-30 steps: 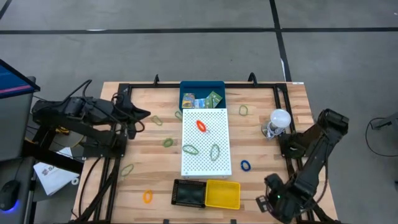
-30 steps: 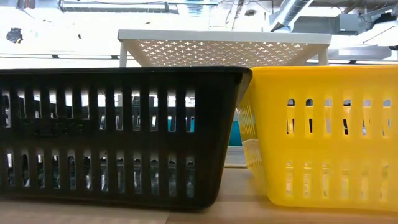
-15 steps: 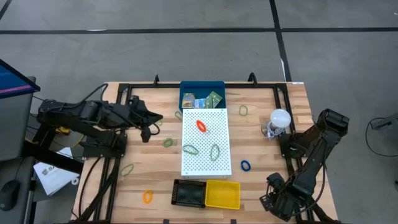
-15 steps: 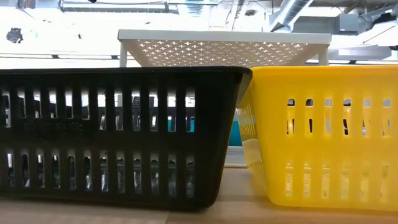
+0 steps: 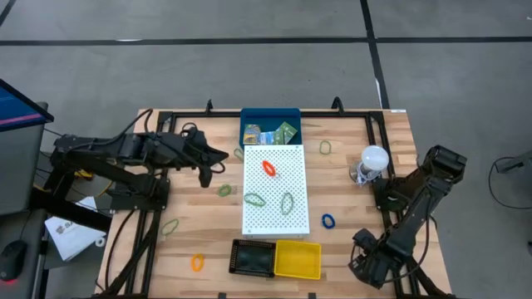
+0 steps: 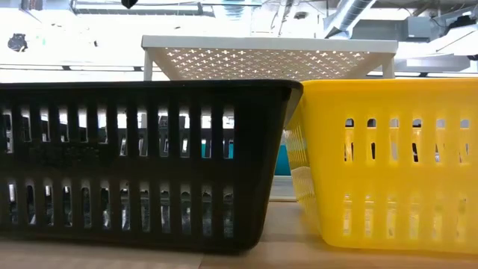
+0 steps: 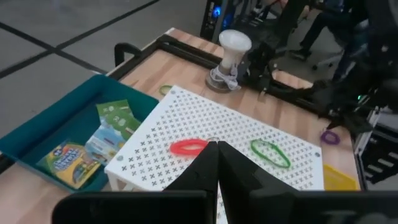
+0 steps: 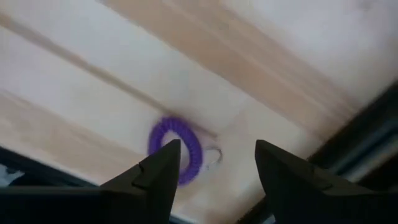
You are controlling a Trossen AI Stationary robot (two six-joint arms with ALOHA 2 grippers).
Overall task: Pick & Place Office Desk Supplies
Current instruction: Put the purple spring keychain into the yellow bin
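Rubber bands lie scattered: a red one (image 5: 269, 168) and two green ones (image 5: 254, 199) on the white perforated board (image 5: 275, 218), a blue one (image 5: 329, 221), an orange one (image 5: 198, 262) and green ones (image 5: 224, 190) on the wood. Printed packets (image 7: 113, 134) lie in the teal tray (image 5: 249, 116). My left gripper (image 5: 220, 158) is shut and empty, left of the board, pointing toward it. My right gripper (image 8: 214, 165) points down, open, at the near right corner (image 5: 363, 267). A purple band (image 8: 177, 152) lies on the table below it, by one finger.
A black basket (image 5: 253, 258) and a yellow basket (image 5: 298, 259) stand at the near edge, filling the low view. A white bulb-like object (image 5: 373, 158) stands at the right. Black frame rails (image 5: 378, 178) run along the table's sides.
My left gripper has moved toward the table's right, closer to the white board's left edge, staying shut. My right gripper has sunk a little toward the table at the near right corner.
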